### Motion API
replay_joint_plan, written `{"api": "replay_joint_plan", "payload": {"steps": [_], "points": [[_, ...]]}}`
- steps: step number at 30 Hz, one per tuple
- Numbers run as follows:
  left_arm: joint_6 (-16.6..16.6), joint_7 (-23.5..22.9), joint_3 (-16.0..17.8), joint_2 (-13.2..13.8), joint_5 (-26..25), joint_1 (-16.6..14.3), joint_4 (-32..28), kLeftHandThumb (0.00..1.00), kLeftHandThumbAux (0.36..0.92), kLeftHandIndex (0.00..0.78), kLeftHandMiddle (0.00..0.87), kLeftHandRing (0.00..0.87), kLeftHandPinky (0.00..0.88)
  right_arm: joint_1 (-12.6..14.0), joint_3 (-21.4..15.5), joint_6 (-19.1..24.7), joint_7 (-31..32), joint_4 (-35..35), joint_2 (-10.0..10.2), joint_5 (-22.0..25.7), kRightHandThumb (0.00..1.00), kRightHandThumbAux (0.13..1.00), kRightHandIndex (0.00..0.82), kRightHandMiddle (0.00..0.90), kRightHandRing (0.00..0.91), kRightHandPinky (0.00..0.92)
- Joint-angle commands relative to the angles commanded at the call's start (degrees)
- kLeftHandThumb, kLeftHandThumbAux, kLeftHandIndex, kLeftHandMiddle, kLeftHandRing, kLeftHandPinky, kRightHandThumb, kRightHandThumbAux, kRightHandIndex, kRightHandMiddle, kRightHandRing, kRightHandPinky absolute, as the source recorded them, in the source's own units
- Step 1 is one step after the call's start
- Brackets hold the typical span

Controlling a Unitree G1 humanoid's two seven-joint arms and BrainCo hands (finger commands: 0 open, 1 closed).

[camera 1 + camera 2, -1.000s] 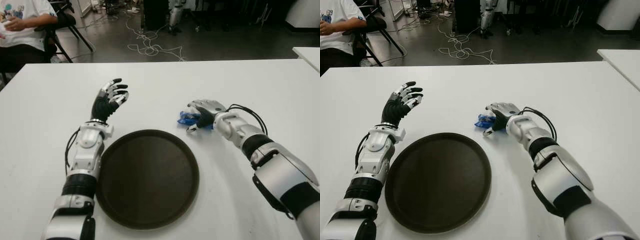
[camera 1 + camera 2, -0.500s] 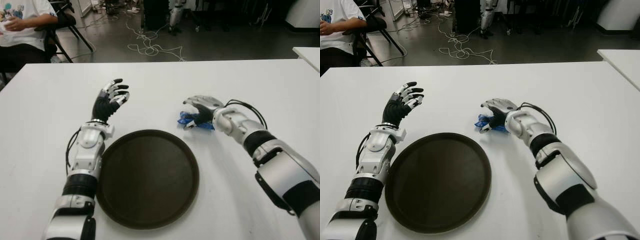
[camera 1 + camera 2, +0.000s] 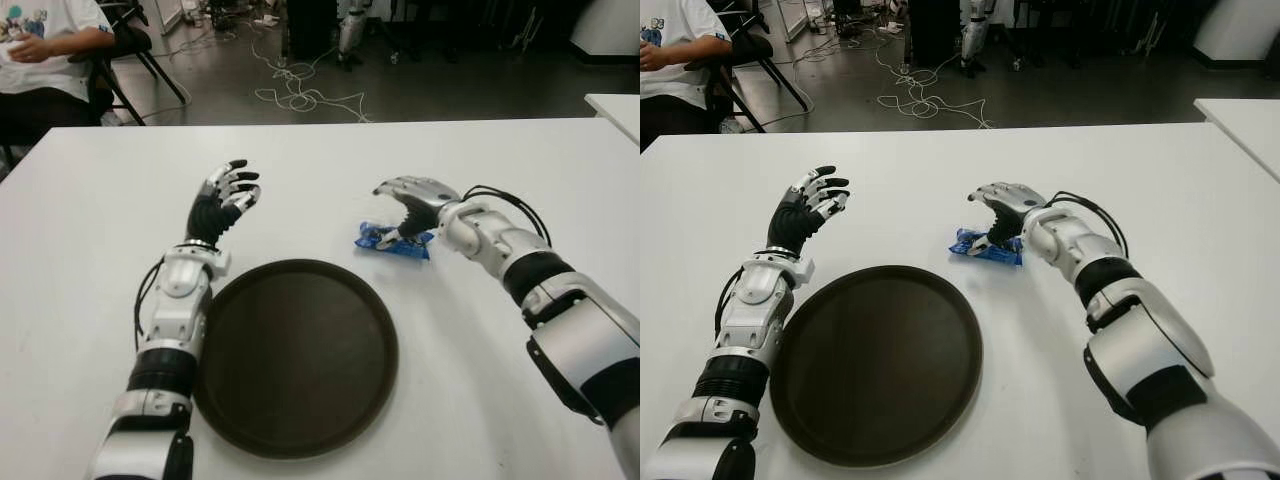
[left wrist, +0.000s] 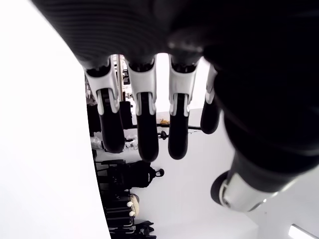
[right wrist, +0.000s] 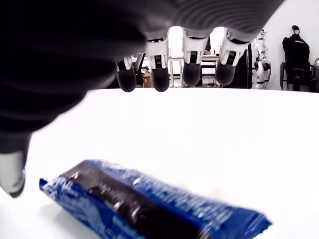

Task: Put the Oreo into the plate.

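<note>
Round dark-brown plate lies nearest on the white table; the blue crinkly Oreo packet lies flat at its 1 o'clock, just off the rim, long axis running 10-to-4. Judged light, slick and crushable, so pinch across the middle. Right hand arches over it, fingers spread, gripping nothing; left hand, at the plate's 11 o'clock, is open and idle.

blue Oreo packet with dark centre, dark brown plate, white table
</note>
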Motion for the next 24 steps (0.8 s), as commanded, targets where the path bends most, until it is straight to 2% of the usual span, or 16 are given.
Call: {"api": "replay_joint_plan", "payload": {"steps": [6, 13, 19, 24], "points": [[0.5, -0.2, -0.1, 0.3, 0.0, -0.2, 0.3, 0.219, 0.733, 0.202, 0.296, 0.275, 0.287, 0.1, 0.1, 0.7, 0.2, -0.4, -0.7, -0.4, 0.000, 0.527, 0.000, 0.000, 0.000, 0.000], [0.3, 0.1, -0.2, 0.4, 0.3, 0.0, 0.4, 0.228, 0.754, 0.197, 0.300, 0.275, 0.286, 0.3, 0.1, 1.4, 1.4, -0.9, -1.3, -0.3, 0.000, 0.518, 0.000, 0.000, 0.000, 0.003], [0.1, -0.1, 0.1, 0.3, -0.2, 0.1, 0.4, 0.227, 0.755, 0.201, 0.302, 0.283, 0.296, 0.7, -0.2, 2.7, 1.1, 1.3, -1.5, -0.2, 0.000, 0.524, 0.000, 0.009, 0.007, 0.023], [0.1, -0.2, 0.4, 0.3, -0.5, 0.3, 0.2, 0.228, 0.750, 0.200, 0.300, 0.283, 0.297, 1.4, 0.1, 3.2, -0.9, 3.8, -1.3, -0.6, 0.000, 0.546, 0.047, 0.095, 0.096, 0.107]]}}
